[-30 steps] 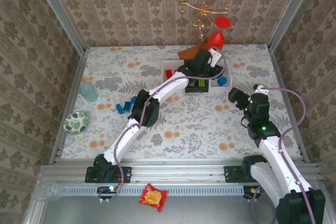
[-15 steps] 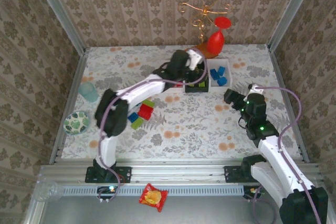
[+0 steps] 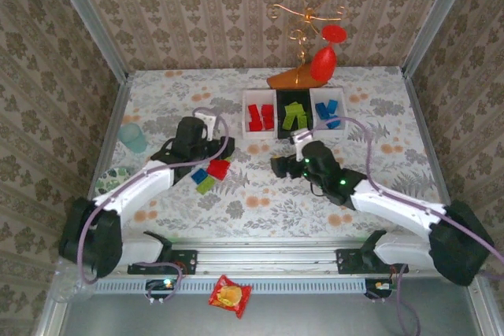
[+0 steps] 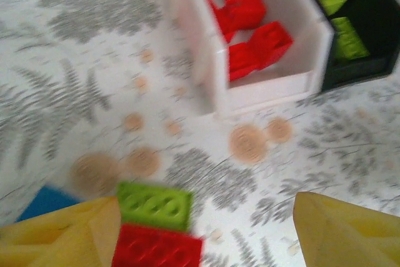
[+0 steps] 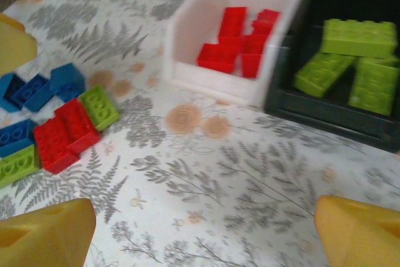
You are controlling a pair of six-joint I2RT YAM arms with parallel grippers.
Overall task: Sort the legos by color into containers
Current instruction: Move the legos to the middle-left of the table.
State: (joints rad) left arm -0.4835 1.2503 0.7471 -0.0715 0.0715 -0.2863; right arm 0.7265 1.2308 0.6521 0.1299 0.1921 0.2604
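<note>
The left claw (image 4: 205, 214) hangs released over loose legos (image 4: 155, 204) on the tabletop (image 4: 81, 92). The right claw (image 5: 203, 211) is released too, empty, near the containers (image 5: 212, 89).

The legos (image 5: 62, 132) are hard moulded plastic with a slight sheen. The white container (image 5: 206, 85) at upper centre is smooth plastic; the black container (image 5: 325, 117) at upper right looks duller. The table cover (image 5: 250, 173) is matt and printed. The fingers (image 5: 44, 232) of the right gripper (image 5: 205, 212) look like matt yellow plastic. The rail (image 3: 268, 261) along the bottom is brushed metal, the snack packet (image 3: 229, 295) glossy
</note>
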